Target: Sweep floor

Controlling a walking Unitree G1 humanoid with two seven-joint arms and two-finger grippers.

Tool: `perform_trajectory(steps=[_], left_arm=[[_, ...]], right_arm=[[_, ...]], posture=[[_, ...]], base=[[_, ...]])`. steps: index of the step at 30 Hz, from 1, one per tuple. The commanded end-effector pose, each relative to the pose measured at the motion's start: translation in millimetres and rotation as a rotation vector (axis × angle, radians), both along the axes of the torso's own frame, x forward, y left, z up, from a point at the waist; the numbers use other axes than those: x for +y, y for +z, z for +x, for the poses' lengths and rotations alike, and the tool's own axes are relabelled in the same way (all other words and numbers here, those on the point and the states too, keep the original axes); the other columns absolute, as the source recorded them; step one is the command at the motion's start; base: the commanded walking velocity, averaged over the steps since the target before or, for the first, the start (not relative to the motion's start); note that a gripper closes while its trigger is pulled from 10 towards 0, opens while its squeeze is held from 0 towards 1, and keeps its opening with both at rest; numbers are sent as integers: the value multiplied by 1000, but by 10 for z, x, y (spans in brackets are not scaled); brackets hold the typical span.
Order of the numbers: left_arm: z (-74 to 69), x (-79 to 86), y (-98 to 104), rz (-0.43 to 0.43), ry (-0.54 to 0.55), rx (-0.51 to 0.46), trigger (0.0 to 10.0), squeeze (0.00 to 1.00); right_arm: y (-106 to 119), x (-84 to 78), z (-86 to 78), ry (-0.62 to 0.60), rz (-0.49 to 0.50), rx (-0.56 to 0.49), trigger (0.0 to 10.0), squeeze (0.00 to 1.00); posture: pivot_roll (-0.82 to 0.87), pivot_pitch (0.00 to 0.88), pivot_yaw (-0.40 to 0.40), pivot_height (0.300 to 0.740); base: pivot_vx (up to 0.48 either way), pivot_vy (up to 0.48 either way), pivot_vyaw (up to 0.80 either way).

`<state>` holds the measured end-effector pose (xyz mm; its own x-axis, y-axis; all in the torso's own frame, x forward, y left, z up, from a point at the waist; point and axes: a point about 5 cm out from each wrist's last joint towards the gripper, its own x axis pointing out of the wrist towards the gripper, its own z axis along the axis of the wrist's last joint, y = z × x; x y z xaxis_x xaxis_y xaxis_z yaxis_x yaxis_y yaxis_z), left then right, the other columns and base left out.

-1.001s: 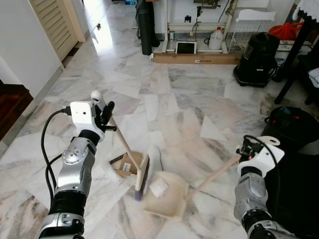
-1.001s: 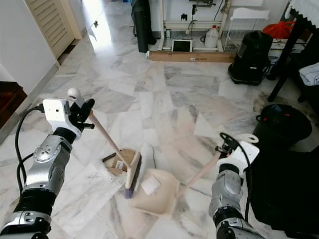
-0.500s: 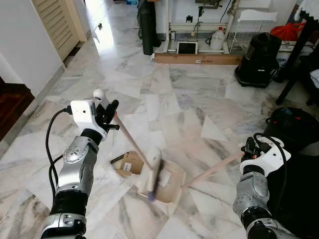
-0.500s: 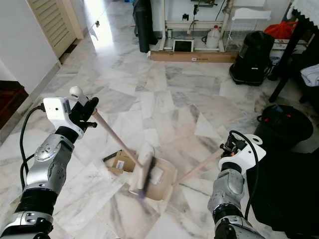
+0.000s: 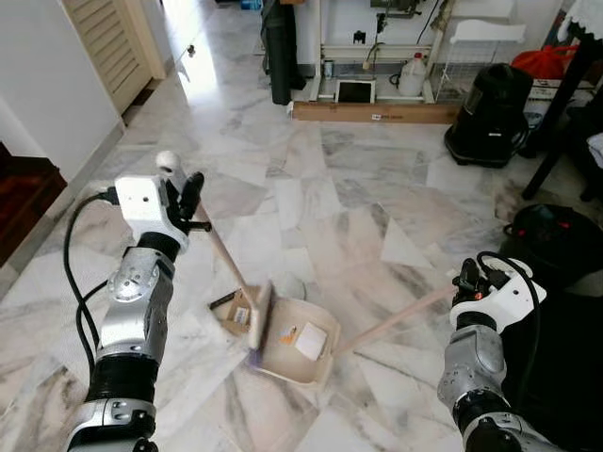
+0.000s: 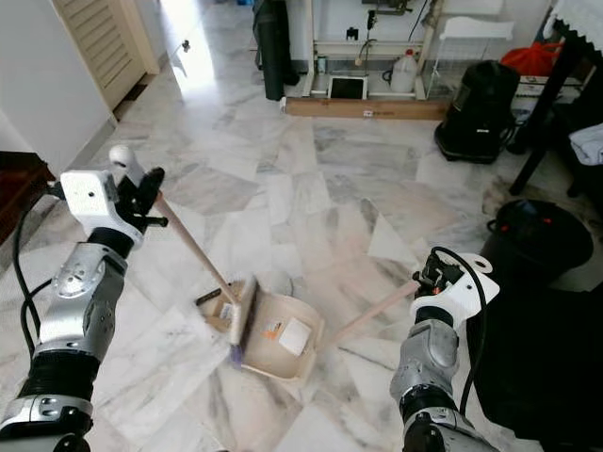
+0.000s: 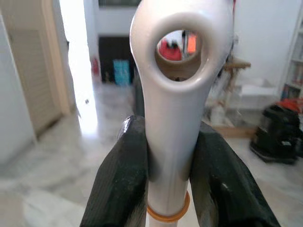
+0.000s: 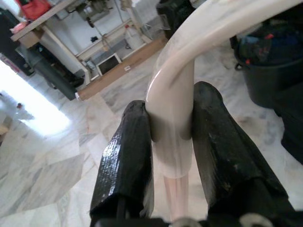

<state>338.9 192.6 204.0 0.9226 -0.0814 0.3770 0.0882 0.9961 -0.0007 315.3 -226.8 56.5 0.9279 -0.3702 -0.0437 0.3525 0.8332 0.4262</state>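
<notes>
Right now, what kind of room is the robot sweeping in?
Probably a home's utility or storage area: marble-tiled floor, a black vacuum cleaner, a wire rack and a plastic jug by the wall.

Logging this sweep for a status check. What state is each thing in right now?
Left end effector: shut on the broom handle.
Right end effector: shut on the dustpan handle.
Broom: tilted, head down at the dustpan's open edge.
Dustpan: flat on the floor, holding paper scraps.
Cardboard piece: on the floor beside the broom head, outside the dustpan.
</notes>
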Motion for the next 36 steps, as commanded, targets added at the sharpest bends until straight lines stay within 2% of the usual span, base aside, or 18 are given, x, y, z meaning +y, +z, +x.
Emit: perform_trajectory(steps=[1,2,7,9,13,19,24,36], left_arm=[[-73,-11,216,59,8,-106,10000,0],[-93,-22,178,77,4,-97,10000,0],[-127,-20,-12,102,30,-51,10000,0],[-150,-74,-92,122,16,-29,10000,0],[-186,-145,-208,117,2,5,10000,0],[-188,-204,-234,106,-12,11,10000,0],[-183,-226,-217,105,-15,4,10000,0],[-198,-293,-289,127,-14,30,10000,0]], right_arm=[[167,5,73,4,-41,-78,10000,0],[201,0,80,6,-78,-86,10000,0],[275,-13,102,3,-89,-120,10000,0],[328,4,110,13,-128,-142,10000,0],[432,-13,112,6,-139,-196,10000,0],[526,-62,114,-13,-147,-234,10000,0],[561,4,117,-1,-148,-236,10000,0],[604,79,131,8,-131,-241,10000,0]], posture=[[64,27,63,740],[65,26,62,740],[56,13,57,740],[52,8,55,740],[38,0,51,740],[48,0,52,740],[52,0,56,740],[54,0,62,740]], base=[[0,0,0],[0,0,0],[0,0,0],[0,0,0],[0,0,0],[0,0,0],[0,0,0],[0,0,768]])
